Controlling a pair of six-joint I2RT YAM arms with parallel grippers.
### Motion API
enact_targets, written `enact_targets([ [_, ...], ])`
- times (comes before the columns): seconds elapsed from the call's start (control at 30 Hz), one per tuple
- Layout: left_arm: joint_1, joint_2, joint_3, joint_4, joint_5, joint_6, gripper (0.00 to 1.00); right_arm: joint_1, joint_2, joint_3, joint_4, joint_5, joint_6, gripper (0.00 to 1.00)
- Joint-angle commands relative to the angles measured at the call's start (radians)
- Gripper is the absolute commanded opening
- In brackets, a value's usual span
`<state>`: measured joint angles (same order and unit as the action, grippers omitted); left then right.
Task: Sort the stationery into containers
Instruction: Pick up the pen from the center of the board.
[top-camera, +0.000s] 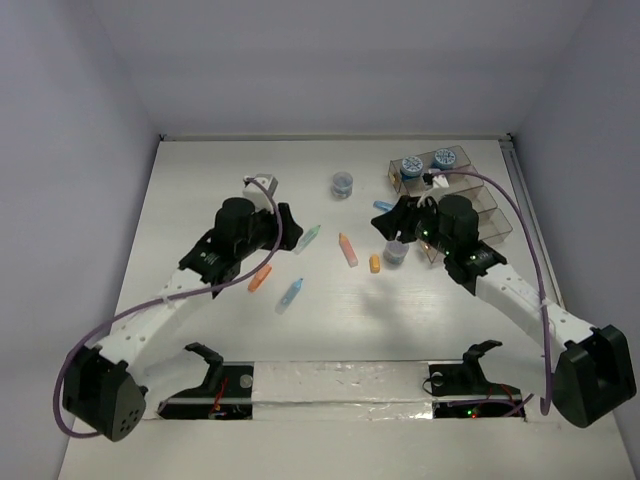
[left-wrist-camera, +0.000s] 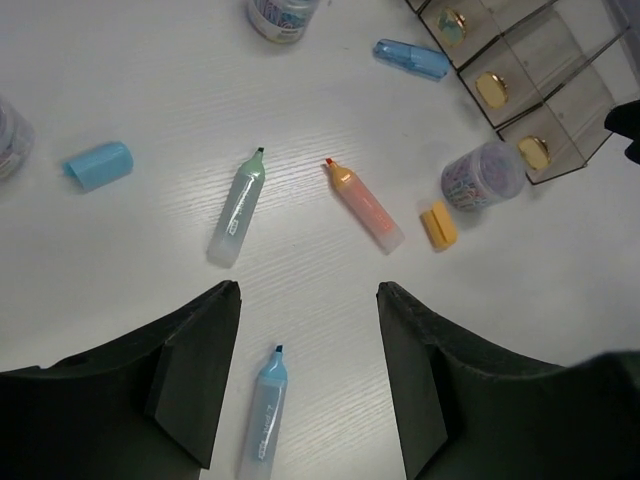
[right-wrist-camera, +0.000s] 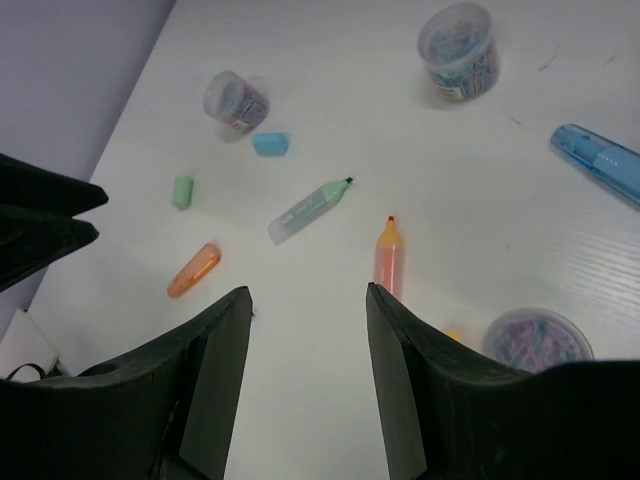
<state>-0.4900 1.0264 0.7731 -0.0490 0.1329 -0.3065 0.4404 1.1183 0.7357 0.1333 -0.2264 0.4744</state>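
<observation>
You had two blue rolls (top-camera: 410, 166) in the rack (top-camera: 492, 208); highlighters (left-wrist-camera: 236, 208), jars (left-wrist-camera: 482, 176) lay loose; left gripper (left-wrist-camera: 308, 300), right gripper (right-wrist-camera: 308, 300) were half-spread, empty.

The white tabletop (top-camera: 330, 330) carried scattered stationery. Near the centre of the frame lay a green marker (top-camera: 308, 238) and an orange marker (top-camera: 348, 249), with an orange cap (top-camera: 375, 264) just beside the latter. A blue marker (top-camera: 290, 295) lay lower down. A small jar (top-camera: 343, 183) stood above them, and clear bins (top-camera: 490, 215) sat at the upper right.

Jar (top-camera: 395, 252) crowds bin rack (top-camera: 497, 215) front (gaps btwn markers (top-camera: 348, 250) wide).
</observation>
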Motion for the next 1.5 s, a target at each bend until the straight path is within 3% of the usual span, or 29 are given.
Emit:
enact_targets([
  [0.0, -0.05, 0.076, 0.092, -0.003, -0.101, 0.05, 0.54, 0.009, -0.049, -0.022, -0.021, -0.048, -0.02, 0.56],
  [0.27, -0.105, 0.262, 0.158, 0.011, -0.222, 0.168, 0.49, 0.009, -0.126, -0.05, -0.044, -0.045, -0.049, 0.57],
  [0.73, -0.154, 0.59, 0.255, -0.022, -0.277, 0.239, 0.51, 0.009, -0.126, -0.088, 0.014, -0.064, -0.043, 0.57],
  [1.3, -0.163, 0.768, 0.347, -0.046, -0.328, 0.254, 0.5, 0.009, -0.163, -0.107, 0.011, -0.082, -0.043, 0.57],
  [1.47, -0.128, 0.816, 0.374, -0.061, -0.239, 0.234, 0.47, 0.009, -0.161, -0.108, 0.011, -0.077, -0.045, 0.57],
])
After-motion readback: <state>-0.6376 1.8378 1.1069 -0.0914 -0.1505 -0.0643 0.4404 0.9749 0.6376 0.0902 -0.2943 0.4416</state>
